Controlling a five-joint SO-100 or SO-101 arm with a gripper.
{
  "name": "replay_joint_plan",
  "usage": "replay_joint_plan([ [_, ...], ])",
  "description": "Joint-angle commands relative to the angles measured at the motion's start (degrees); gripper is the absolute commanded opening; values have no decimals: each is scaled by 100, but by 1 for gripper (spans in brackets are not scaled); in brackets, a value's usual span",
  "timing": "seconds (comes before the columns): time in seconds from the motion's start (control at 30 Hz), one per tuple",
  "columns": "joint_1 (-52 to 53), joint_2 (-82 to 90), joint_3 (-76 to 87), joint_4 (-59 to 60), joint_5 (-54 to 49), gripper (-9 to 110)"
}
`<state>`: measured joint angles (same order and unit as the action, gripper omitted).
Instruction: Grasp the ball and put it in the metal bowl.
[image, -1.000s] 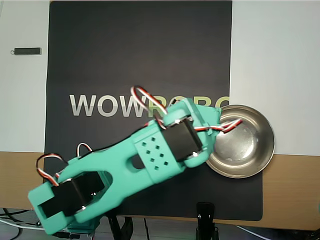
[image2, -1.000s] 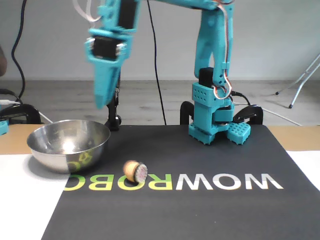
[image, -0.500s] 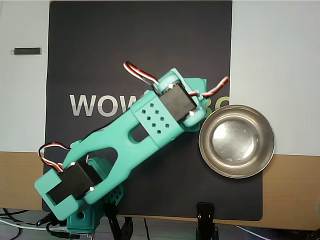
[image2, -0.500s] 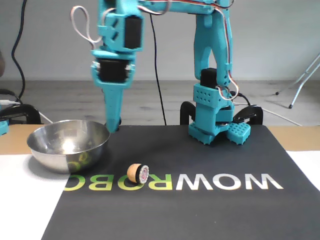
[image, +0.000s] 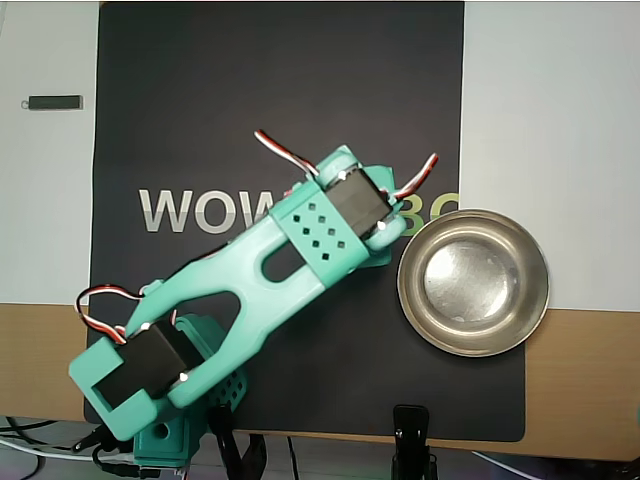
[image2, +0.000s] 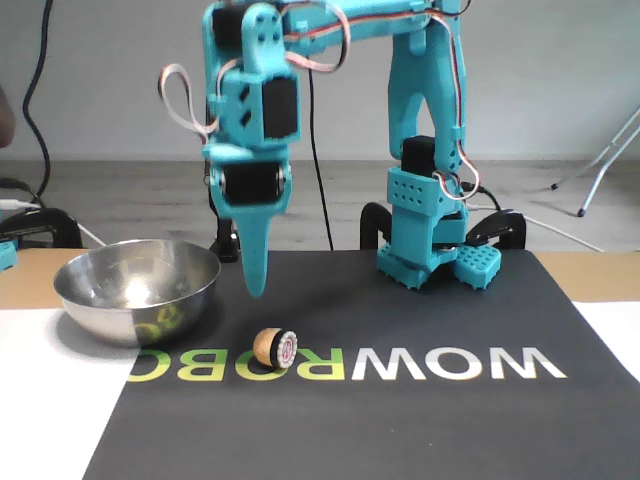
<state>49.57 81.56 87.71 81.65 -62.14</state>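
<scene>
The metal bowl (image2: 137, 288) is sitting empty at the mat's (image2: 420, 420) edge. Beside it the gripper (image2: 256, 285) is hanging point-down, jaws apparently together and holding nothing. The ball (image2: 271, 346) is lying near the bowl, on the lettering, below the gripper. Approach seems underway; next, I'd guess, opening and lowering over the ball.

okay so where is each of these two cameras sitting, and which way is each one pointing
Overhead view: looks straight down on the black mat; the teal arm reaches from the bottom edge toward the metal bowl, hiding the ball.
Fixed view: low at table height across from the base, facing it; arm, tool and ball show.
Shared: mat lettering, bowl, arm.
</scene>
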Motion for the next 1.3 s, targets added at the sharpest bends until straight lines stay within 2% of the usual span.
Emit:
replay_joint_plan([
  [0.0, -35, 26, 97, -149, 9, 40],
  [0.3, -35, 9, 229, -237, 18, 41],
  [0.4, -44, -35, 229, -237, 18, 54],
  [0.47, -105, -35, 229, -237, 0, 59],
  [1.27, -369, -334, 923, -1204, 9, 60],
])
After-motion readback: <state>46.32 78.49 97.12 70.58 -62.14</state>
